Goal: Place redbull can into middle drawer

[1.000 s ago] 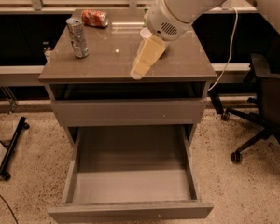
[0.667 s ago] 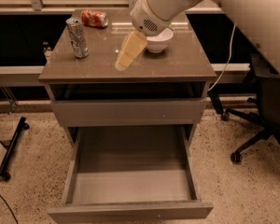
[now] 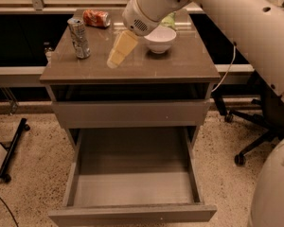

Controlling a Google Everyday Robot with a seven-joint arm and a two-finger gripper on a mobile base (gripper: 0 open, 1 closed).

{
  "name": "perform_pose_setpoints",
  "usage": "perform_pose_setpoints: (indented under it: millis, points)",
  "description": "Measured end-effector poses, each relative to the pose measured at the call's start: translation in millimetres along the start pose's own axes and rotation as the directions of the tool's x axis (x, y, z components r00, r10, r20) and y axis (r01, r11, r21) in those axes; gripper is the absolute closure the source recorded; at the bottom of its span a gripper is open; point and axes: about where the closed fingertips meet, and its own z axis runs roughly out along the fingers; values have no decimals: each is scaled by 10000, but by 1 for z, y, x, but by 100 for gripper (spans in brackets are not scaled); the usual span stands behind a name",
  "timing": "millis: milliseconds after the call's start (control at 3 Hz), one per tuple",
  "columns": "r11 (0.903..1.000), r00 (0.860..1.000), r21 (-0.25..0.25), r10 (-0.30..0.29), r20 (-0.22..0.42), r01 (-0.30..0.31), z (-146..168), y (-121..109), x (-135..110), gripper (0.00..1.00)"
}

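The redbull can (image 3: 79,37) stands upright on the left of the cabinet top (image 3: 189,65). My gripper (image 3: 114,61) hangs tilted down over the cabinet top, to the right of the can and apart from it, left of the white bowl (image 3: 159,39). It holds nothing that I can see. The middle drawer (image 3: 132,189) is pulled wide open below, and its grey floor is bare. Above it is a closed grey drawer front (image 3: 130,113).
A crushed orange-red can (image 3: 96,18) lies at the back of the top. A green object (image 3: 169,20) sits behind the bowl. An office chair base (image 3: 255,126) stands at the right. A black stand leg (image 3: 12,150) lies on the floor at the left.
My arm has swung left across the cabinet top, from in front of the bowl toward the redbull can. The can, bowl and drawer have not moved.
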Motion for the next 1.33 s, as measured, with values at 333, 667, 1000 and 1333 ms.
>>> perform_pose_setpoints:
  millis: [333, 667, 1000, 1333]
  points:
    - [9990, 9954, 112, 423, 859, -434, 25, -8, -13, 0]
    - [9977, 9857, 3, 672, 1546, -680, 47, -16, -24, 0]
    - [9952, 9724, -162, 975, 2119, -962, 74, -26, -36, 0]
    - [9942, 9619, -357, 1073, 2516, -1015, 98, -38, -47, 0]
